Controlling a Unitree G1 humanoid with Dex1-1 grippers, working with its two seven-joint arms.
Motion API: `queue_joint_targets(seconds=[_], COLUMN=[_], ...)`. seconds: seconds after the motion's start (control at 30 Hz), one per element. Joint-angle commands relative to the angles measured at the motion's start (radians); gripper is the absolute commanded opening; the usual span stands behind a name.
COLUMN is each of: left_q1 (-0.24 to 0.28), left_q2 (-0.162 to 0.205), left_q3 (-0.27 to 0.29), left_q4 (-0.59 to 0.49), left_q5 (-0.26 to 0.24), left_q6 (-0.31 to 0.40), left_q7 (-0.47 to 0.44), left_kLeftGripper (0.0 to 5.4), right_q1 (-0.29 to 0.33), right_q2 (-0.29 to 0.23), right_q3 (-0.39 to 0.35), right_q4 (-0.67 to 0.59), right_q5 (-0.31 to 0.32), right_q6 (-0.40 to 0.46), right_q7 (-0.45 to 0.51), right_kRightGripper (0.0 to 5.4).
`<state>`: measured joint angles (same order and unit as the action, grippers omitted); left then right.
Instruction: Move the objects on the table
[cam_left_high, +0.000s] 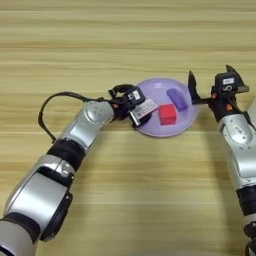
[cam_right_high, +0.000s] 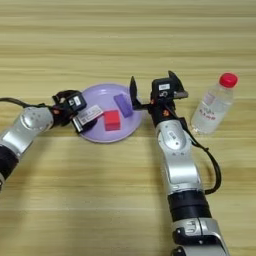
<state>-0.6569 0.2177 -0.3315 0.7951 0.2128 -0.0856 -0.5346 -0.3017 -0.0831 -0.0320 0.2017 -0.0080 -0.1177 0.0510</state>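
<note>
A round lilac plate (cam_right_high: 100, 131) is seen near the middle of the light wooden table (cam_right_high: 125, 45), whose grain stripes run from left to right. On the plate three things are laid: a red cube (cam_right_high: 112, 120) near its centre, a purple rectangular block (cam_right_high: 122, 105) just to the far right of the cube and slightly apart from it, and a small flat white-and-red packet (cam_right_high: 90, 114) at the plate's left part, just beside the cube.

The left gripper (cam_left_high: 134, 107) is placed at the plate's left rim, its arm reaching in from the near left. Its black fingers are open at the left end of the packet, which lies flat over the plate, with its right end pointing toward the cube.

The right gripper (cam_right_high: 152, 90) is held just beside the plate's right rim, above the table, with its arm coming up from the near edge. Its two fingers are spread wide apart, one standing close to the plate and the purple block, the other pointing to the far right; nothing is held between them.

A clear plastic bottle (cam_right_high: 214, 107) with a red cap is stood upright on the table to the right of the right gripper, near it but not touched by it, and well apart from the plate.
</note>
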Motion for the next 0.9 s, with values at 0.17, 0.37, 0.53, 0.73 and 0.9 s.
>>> queue_joint_targets(seconds=[0.17, 0.37, 0.53, 0.73, 0.9], left_q1=[0.215, 0.298, 0.283, 0.231, 0.192], left_q2=[0.045, 0.062, 0.065, 0.062, 0.062], left_q3=[-0.049, -0.063, -0.042, -0.004, 0.028], left_q4=[-0.179, -0.374, -0.412, -0.376, -0.344], left_q5=[0.008, -0.004, -0.009, -0.020, -0.023], left_q6=[0.082, 0.157, 0.192, 0.194, 0.185], left_q7=[-0.076, -0.112, -0.106, -0.082, -0.065], left_kLeftGripper=[5.38, 5.38, 5.38, 5.38, 5.38], right_q1=[-0.009, -0.012, -0.013, -0.014, -0.012], right_q2=[0.002, 0.004, 0.004, 0.004, 0.002], right_q3=[-0.002, -0.001, 0.000, 0.000, 0.000], right_q4=[-0.001, 0.001, 0.007, 0.010, 0.009], right_q5=[0.004, 0.002, 0.002, 0.002, 0.002], right_q6=[0.018, 0.020, 0.017, 0.017, 0.017], right_q7=[-0.002, -0.004, -0.004, -0.004, -0.001], right_kRightGripper=[5.40, 5.40, 5.40, 5.40, 5.40])
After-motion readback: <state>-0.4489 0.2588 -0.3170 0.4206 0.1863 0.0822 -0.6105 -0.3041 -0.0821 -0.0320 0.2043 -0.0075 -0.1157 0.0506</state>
